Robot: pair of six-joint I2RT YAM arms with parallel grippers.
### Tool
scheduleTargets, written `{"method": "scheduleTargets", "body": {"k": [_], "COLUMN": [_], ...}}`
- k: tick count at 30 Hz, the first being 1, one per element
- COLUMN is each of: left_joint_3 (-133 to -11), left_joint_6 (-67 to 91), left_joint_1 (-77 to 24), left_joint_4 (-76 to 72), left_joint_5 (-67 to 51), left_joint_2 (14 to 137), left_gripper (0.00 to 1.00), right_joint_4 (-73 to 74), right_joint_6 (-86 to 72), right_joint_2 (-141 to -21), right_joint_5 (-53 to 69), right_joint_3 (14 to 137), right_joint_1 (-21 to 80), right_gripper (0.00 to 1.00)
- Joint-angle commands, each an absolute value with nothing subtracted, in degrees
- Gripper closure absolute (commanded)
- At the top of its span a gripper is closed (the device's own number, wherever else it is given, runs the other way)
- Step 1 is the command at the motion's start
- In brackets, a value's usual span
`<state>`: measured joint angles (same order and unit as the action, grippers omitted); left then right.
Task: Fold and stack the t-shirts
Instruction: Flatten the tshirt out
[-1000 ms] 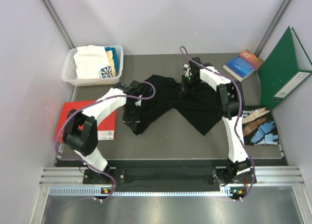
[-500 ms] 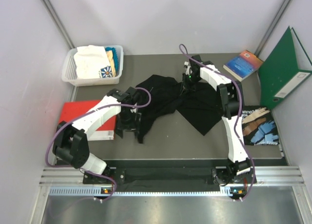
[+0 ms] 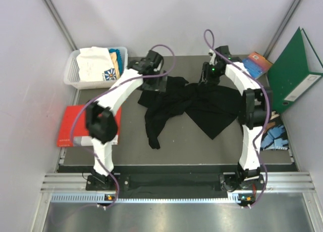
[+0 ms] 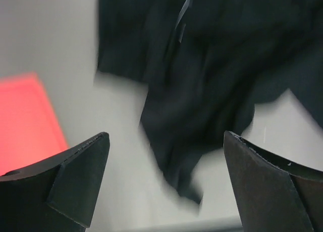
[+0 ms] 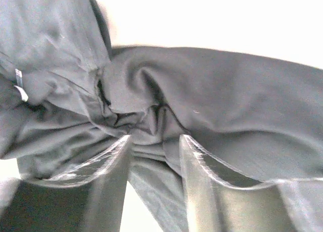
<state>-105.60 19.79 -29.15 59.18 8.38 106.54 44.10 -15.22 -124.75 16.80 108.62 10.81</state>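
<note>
The large black t-shirt (image 3: 202, 108) lies crumpled across the middle of the table, with a narrow strip trailing toward the front (image 3: 153, 131). My left gripper (image 3: 153, 76) hovers above the shirt's back left part. In the left wrist view this gripper (image 4: 166, 176) is wide open and empty, the black t-shirt (image 4: 212, 75) well below it. My right gripper (image 3: 208, 78) sits low at the shirt's back edge. Its fingers (image 5: 154, 151) stand apart over bunched folds of the black t-shirt (image 5: 222, 105). White, cream and teal t-shirts (image 3: 98, 62) lie in the bin.
A white plastic bin (image 3: 71, 75) stands at the back left. A red book (image 3: 70, 126) lies at the left edge, also in the left wrist view (image 4: 25, 121). A blue book (image 3: 251, 65), a green binder (image 3: 292, 73) and a printed magazine (image 3: 272, 133) line the right side.
My left gripper opened, let go of the shirt and swung from the front left up toward the back. My right gripper's jaws came apart and it shifted slightly right.
</note>
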Motion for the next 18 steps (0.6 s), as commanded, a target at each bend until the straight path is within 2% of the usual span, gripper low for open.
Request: {"method": "scheduleTargets", "body": {"k": [1,3,4,10,18], "left_joint_3": [-121.8,-130.5,-133.6,-130.9,-130.7], "left_joint_6": [14.6,13.5,13.8,21.3,21.5], "left_joint_1": [-28.6,-27.4,-26.6,-19.6,-18.2], "left_joint_4": [55.5,58.7,57.4,49.8,44.7], "left_joint_5": [7.6,7.6,6.6,2.3,1.3], "left_joint_2": [126.7,133.2,136.5,139.0,140.9], "left_gripper": [0.01,0.01,0.01,0.01,0.01], "right_joint_4": [40.5,40.3,40.4,40.3,41.3], "right_joint_6": [-14.1,-14.2,-14.3,-16.1,-15.5], "right_joint_2": [-116.8,-114.6,-113.8,-110.3,-112.8], "right_joint_5": [17.8,15.7,14.2,10.0,3.5], "right_joint_3": [106.6,105.0,104.2,96.3,91.9], "right_joint_1": [7.2,5.5,4.8,-2.5,-4.9], "right_gripper": [0.48,0.41,0.41,0.39,0.4]}}
